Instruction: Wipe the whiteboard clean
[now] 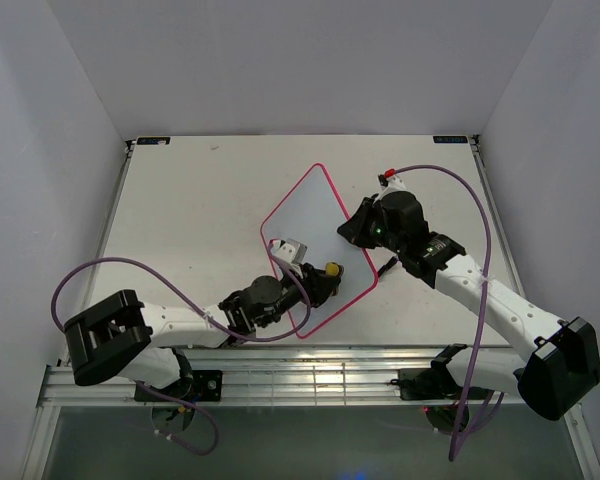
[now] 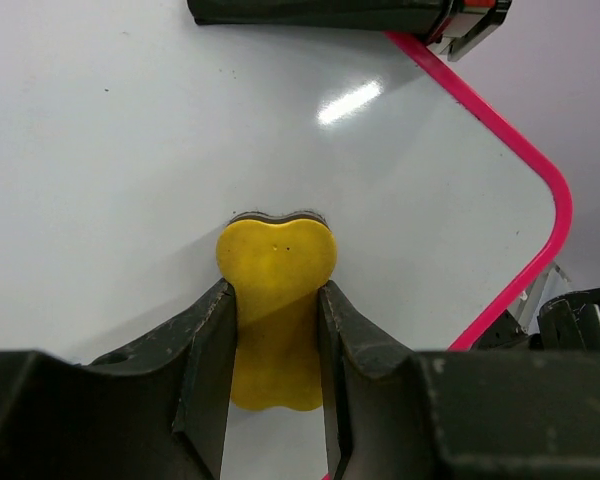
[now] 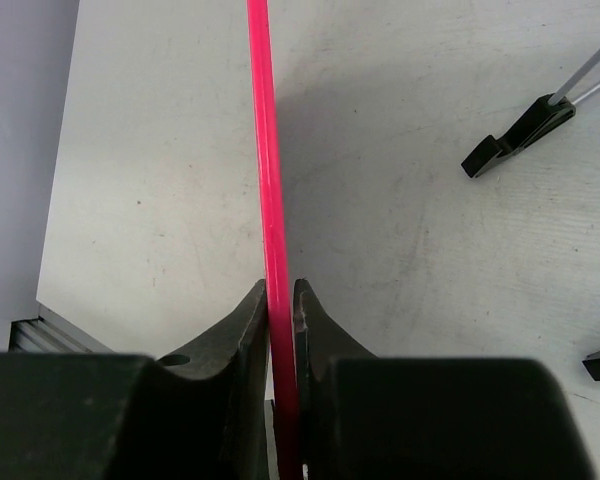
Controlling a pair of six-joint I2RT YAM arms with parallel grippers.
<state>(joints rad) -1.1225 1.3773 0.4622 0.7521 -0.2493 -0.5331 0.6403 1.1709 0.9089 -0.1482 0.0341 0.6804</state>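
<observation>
Pink-framed, one whiteboard (image 1: 305, 215) sits mid-table, its edge clamped by the right gripper (image 3: 280, 300); the left gripper (image 2: 275, 300) pinches one yellow eraser (image 2: 277, 262) against its face. White table (image 1: 180, 220), pale grey walls (image 1: 280, 60).

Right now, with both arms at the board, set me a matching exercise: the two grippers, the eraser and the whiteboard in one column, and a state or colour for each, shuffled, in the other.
Column one:
1. left gripper
2. right gripper
3. eraser
4. whiteboard

Column two:
A. yellow, peanut-shaped
B. shut on the whiteboard's pink edge
C. shut on the eraser
D. glossy white face, thin pink frame

Pairs: 1-C, 2-B, 3-A, 4-D.
</observation>
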